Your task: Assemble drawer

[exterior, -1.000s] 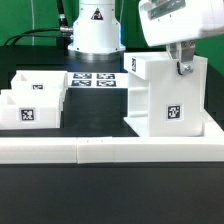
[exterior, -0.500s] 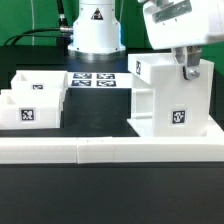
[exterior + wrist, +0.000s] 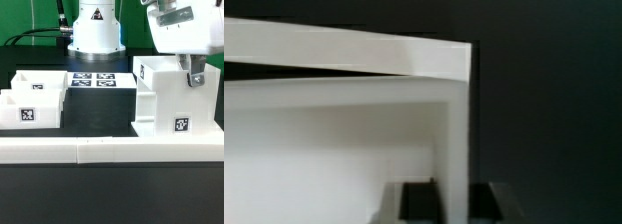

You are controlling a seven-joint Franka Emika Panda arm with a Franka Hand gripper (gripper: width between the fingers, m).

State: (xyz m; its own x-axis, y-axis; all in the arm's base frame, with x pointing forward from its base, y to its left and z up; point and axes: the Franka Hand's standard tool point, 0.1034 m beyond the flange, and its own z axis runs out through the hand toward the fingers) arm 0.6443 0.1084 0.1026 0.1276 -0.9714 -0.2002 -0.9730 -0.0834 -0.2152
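Observation:
The tall white box casing stands at the exterior view's right, against the low white wall, with square tags on its top and side. My gripper comes down from above onto the casing's upper right wall. In the wrist view the thin white wall of the casing runs between my two dark fingers, and my gripper is shut on it. Two small white trays with tags sit together at the exterior view's left.
The long low white L-shaped wall runs along the front and up the right side. The marker board lies at the back centre, in front of the robot base. The table top is black.
The casing has slid toward the exterior view's right together with my gripper, closer to the right arm of the low wall. The trays have not moved.

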